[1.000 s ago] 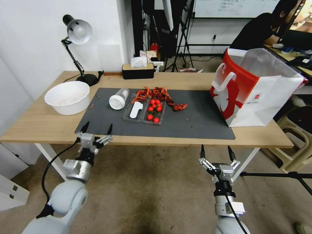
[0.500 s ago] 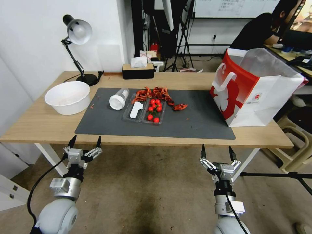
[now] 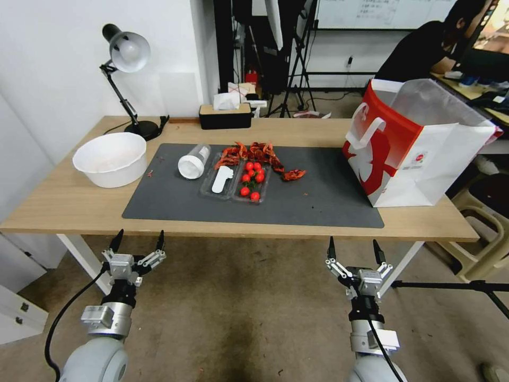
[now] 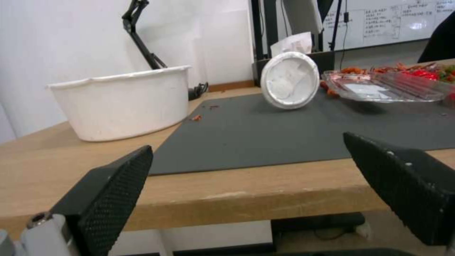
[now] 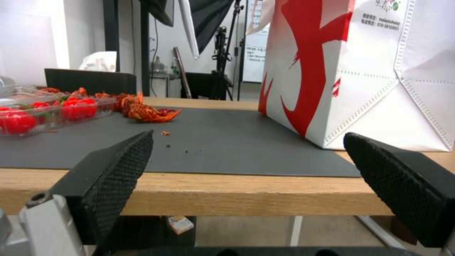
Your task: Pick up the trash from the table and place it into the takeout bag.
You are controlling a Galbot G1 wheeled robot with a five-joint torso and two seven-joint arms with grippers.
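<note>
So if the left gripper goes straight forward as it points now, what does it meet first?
Probably the front edge of the table: the open left gripper sits about level with it. Slightly higher, it would reach the tipped white-lidded cup.

Light wood table (image 3: 63, 204), matt grey mat (image 3: 318, 196), clear plastic tray (image 3: 233, 183).

— What sits at the back of my view?
— A black desk lamp (image 3: 126, 58) at the far left corner, and a black tissue box (image 3: 225, 115) with white tissue poking out, near the middle of the far edge.
— And past that?
— I see black tripod stands (image 3: 300, 58), a whiteboard (image 3: 382, 11) on the wall, and a beige plastic stool (image 3: 485, 233) at right.
</note>
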